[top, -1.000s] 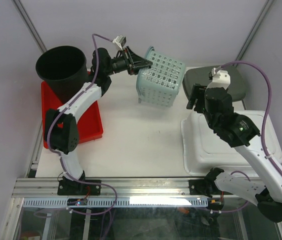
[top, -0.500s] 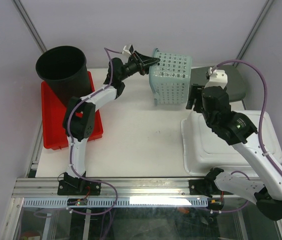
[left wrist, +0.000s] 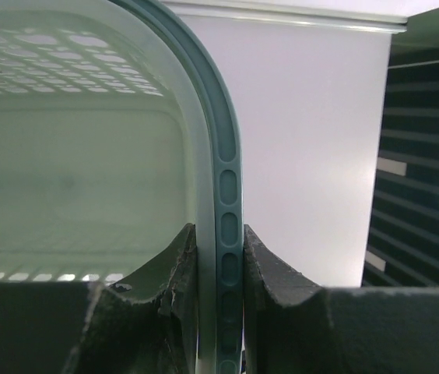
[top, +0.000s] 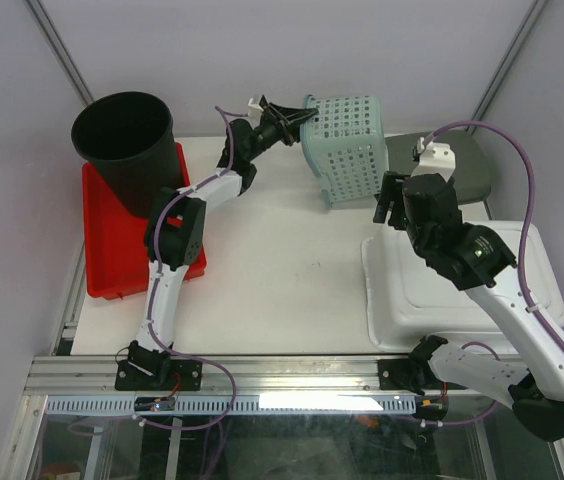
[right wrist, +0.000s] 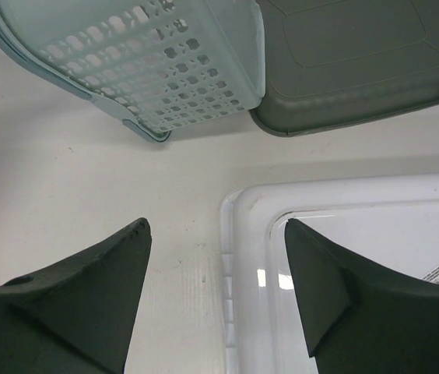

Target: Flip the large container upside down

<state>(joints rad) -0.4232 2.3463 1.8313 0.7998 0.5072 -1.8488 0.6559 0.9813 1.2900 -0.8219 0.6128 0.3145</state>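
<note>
Pinching the rim of the pale green perforated plastic basket point(top: 347, 145), your left hand point(left wrist: 219, 253) is clenched there, likely to lever it over. It sits tipped sideways at the worktop's point(top: 262, 260) far side. Your right hand point(right wrist: 215, 226) hovers nearby, released.

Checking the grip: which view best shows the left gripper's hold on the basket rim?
The left wrist view: the left gripper pinches the basket rim between both fingers, close up. The top external view shows the whole tilted basket, but the contact is small. The right wrist view shows only its perforated side, no grip.
</note>
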